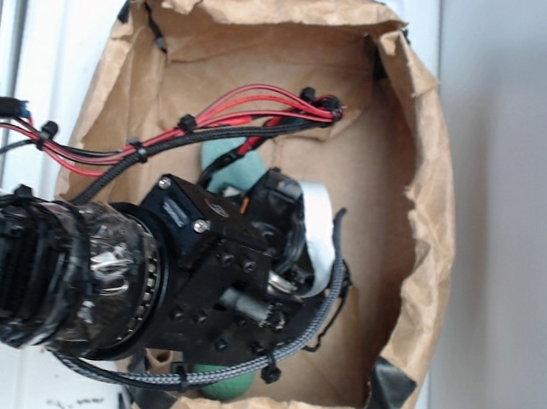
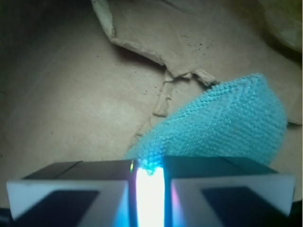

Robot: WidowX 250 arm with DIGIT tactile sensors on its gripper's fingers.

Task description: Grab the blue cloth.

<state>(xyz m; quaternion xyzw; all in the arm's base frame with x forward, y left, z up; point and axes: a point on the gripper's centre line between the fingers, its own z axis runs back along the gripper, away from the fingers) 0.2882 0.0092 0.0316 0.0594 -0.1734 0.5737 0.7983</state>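
Paper-lined box [image 1: 423, 214] on white table [image 1: 523, 147]

**Count of things in the paper-lined bin**

One pale teal-blue terry cloth [image 2: 227, 125] shows in the wrist view. One dark green rounded ball [image 1: 222, 383] peeks out below the arm in the exterior view. One black robot gripper [image 2: 150, 182] has two white-faced fingers [image 2: 71, 191]. One crumpled brown paper liner [image 1: 427, 184] covers the bin. One bundle of red and black wires [image 1: 236, 109] runs to the arm, and one white ribbon cable [image 1: 318, 231].

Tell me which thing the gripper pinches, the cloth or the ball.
The blue cloth: its teal edge sits pinched inside the gripper; the green ball lies apart.
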